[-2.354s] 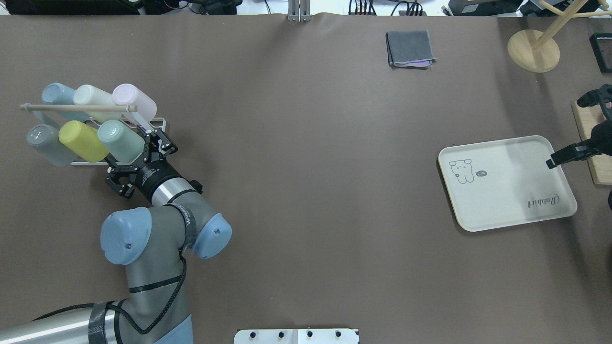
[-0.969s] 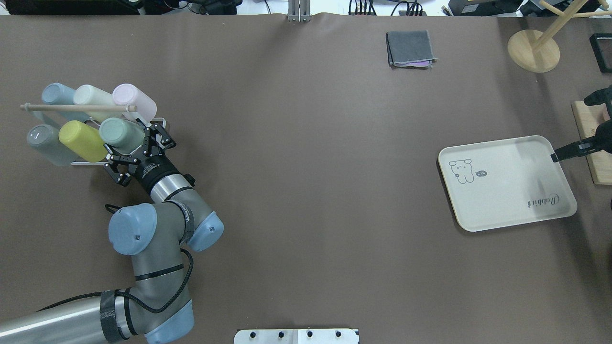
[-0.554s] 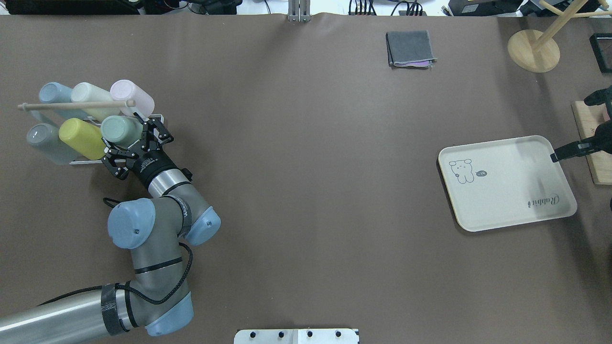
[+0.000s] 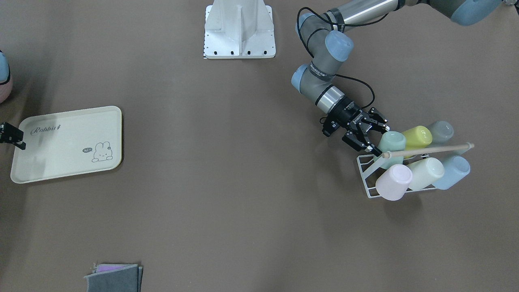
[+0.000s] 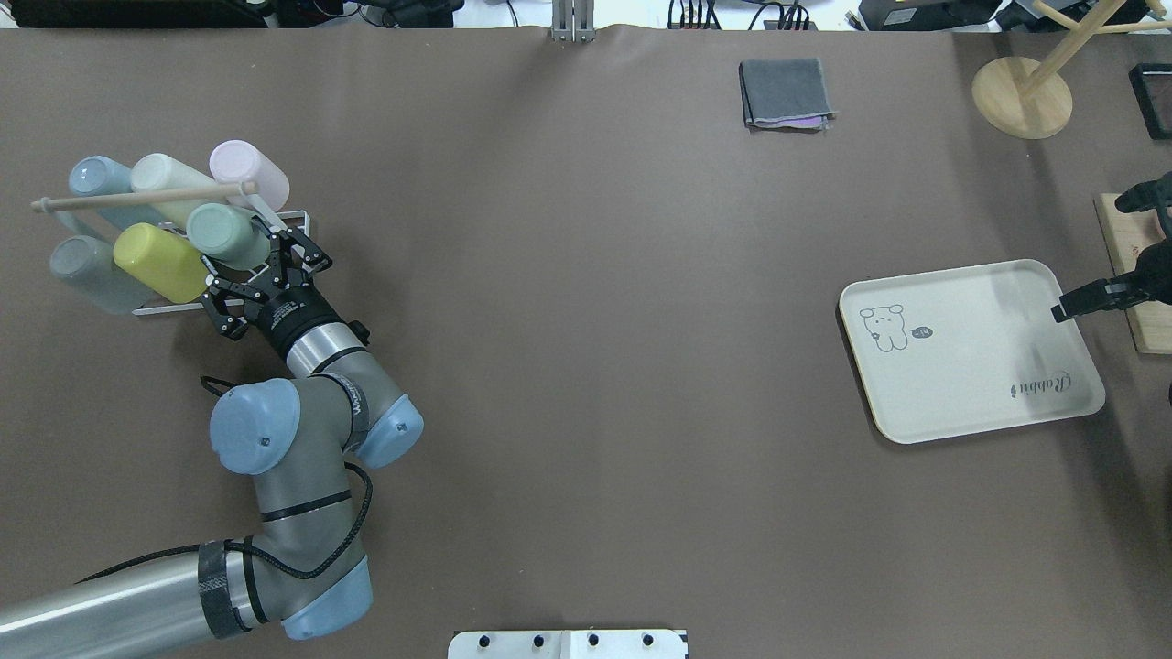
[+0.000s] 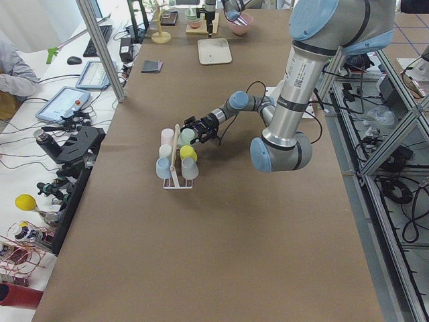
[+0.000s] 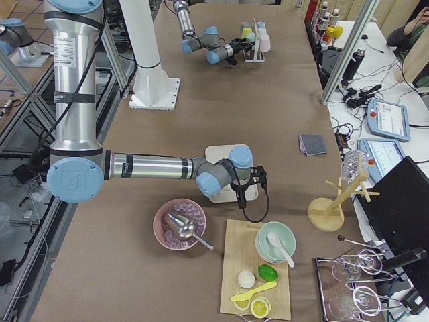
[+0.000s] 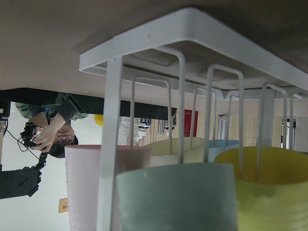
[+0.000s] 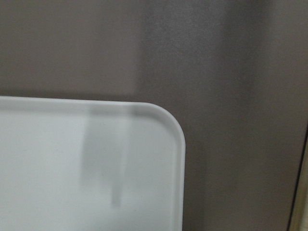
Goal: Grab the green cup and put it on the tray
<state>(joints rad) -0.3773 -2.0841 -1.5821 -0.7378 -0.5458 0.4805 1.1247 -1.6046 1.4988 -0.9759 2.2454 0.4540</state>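
While racked, green cup (image 5: 225, 235) lies tilted.

Tabletop tally
One green cup (image 5: 220, 233), yellow-green cup (image 5: 156, 264), grey cup (image 5: 82, 270), blue cup (image 5: 92, 178), cream cup (image 5: 165, 178), pink cup (image 5: 243, 169); one rack (image 8: 192, 21), tray (image 5: 971, 366), cloth (image 5: 786, 91).

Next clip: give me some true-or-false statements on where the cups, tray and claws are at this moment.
1. The tray holds no cup. True.
2. The green cup is at the rack, next to the yellow cup. True.
3. The left claw is at the tray. False: it is at the green cup, and the right claw is by the tray's edge.
4. The rack carries four cups. False: six.
5. The grey cloth lies on the tray. False: it lies on the table, apart from the tray.
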